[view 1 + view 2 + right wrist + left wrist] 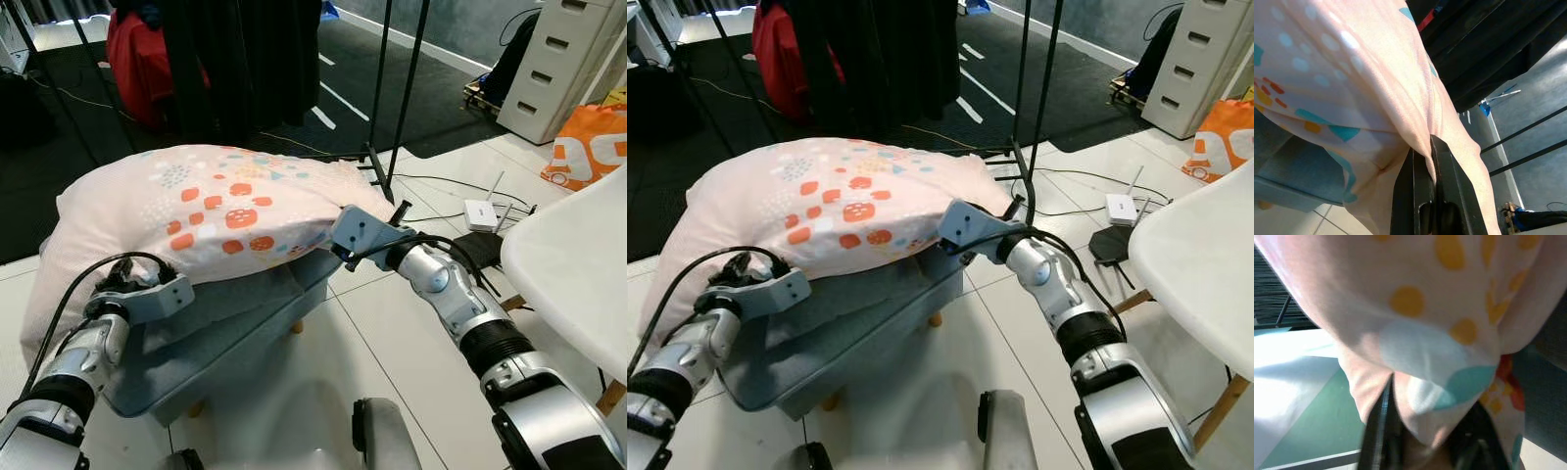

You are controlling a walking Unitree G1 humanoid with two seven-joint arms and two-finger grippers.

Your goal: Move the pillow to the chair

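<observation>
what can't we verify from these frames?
- Left gripper fingertips: buried in folds of the pillow in the left wrist view, blurred; head views hide them under the pillow.
- White chair: cut off by the right edge; seat and legs mostly out of frame.
- Grey stool top: partly covered by the pillow.
</observation>
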